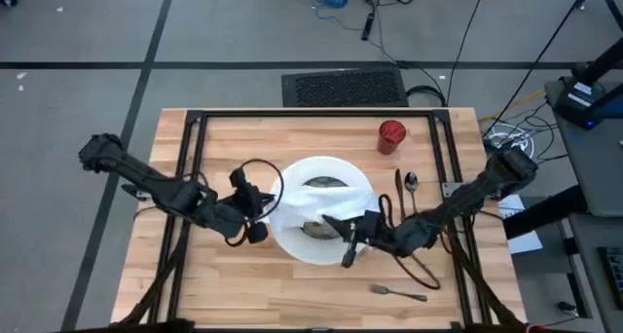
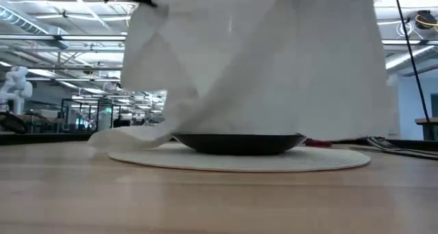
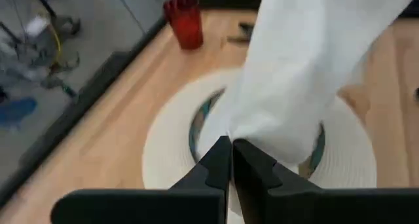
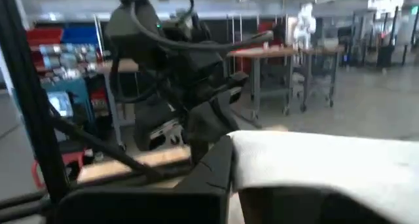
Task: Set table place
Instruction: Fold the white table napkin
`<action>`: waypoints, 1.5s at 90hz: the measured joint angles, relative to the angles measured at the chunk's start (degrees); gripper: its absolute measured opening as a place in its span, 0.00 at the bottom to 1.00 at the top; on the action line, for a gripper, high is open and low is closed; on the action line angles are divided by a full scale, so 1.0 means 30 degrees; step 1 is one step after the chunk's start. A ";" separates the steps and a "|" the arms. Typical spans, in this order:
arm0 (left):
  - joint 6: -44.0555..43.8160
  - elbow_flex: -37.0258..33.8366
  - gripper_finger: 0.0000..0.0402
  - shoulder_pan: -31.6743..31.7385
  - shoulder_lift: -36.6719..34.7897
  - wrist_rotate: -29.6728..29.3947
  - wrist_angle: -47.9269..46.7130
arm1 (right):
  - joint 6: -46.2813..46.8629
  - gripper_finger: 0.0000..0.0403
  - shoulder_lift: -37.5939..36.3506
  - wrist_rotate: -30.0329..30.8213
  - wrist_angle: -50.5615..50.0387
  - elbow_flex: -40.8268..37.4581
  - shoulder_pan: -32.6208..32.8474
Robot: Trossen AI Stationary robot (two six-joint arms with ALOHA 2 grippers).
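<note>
A white cloth napkin (image 1: 326, 202) is held up over the grey-green bowl (image 2: 239, 144), which sits on the round white plate (image 1: 321, 250) at the table's middle. My left gripper (image 1: 261, 223) is shut on the napkin's left end, above the plate's left rim. My right gripper (image 1: 347, 238) is shut on the napkin near the plate's near right rim. In the low view the napkin (image 2: 260, 63) hangs like a curtain, one corner (image 2: 123, 137) trailing on the plate (image 2: 239, 160). A red cup (image 1: 391, 135) stands at the far right. My left gripper pinches a bunched end of the napkin (image 3: 249, 135) between its two shut fingers (image 3: 219, 162), reaching in from the table's left. The cloth is lifted and spreads away from the fingers over the bowl (image 3: 196, 129). My right gripper holds the napkin's edge (image 4: 245, 152) beside its finger (image 4: 213, 168), coming from the table's right; the contact itself is hidden by the cloth. The napkin stretches away from it, raised above the plate.
A spoon (image 1: 411, 182) and a knife (image 1: 397, 192) lie right of the plate, under my right arm. A fork (image 1: 397, 293) lies near the front right edge. Black frame rails (image 1: 311, 114) cross the table (image 1: 224, 294) at the back and sides.
</note>
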 joint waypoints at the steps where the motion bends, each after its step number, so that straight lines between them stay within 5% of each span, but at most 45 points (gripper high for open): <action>1: -0.0157 -0.0161 0.03 0.0000 0.0000 0.0016 0.0056 | 0.0182 0.00 0.0004 -0.0006 -0.0176 0.0000 -0.0038; 23: -0.3322 -0.3209 0.25 0.0000 0.0000 0.0087 0.1651 | 0.3921 0.00 0.0211 -0.0207 -0.3662 0.0000 -0.1099; 42: -0.5107 -0.5775 0.41 -0.0454 0.0438 0.0867 0.5214 | 0.4125 0.00 0.0204 -0.0204 -0.3816 0.0000 -0.1756; 54: -0.5212 -0.6805 0.43 -0.0960 0.1815 0.1026 0.8349 | 0.3112 0.00 0.0191 -0.0192 -0.2574 0.0000 -0.1976; 90: -0.8098 -0.6876 0.43 -0.1671 0.5299 0.3068 1.1075 | -0.1509 0.00 -0.0952 -0.1197 0.1784 0.0007 -0.1644; 110: -0.7523 -0.6854 0.43 -0.2172 0.7606 0.4645 1.7852 | -0.1862 0.00 -0.1224 -0.1433 0.1981 0.0007 -0.1969; 135: -0.7396 -0.6861 0.43 -0.1442 1.2558 0.3010 2.3988 | -0.2640 0.00 -0.1224 -0.4723 0.4811 0.0007 -0.1955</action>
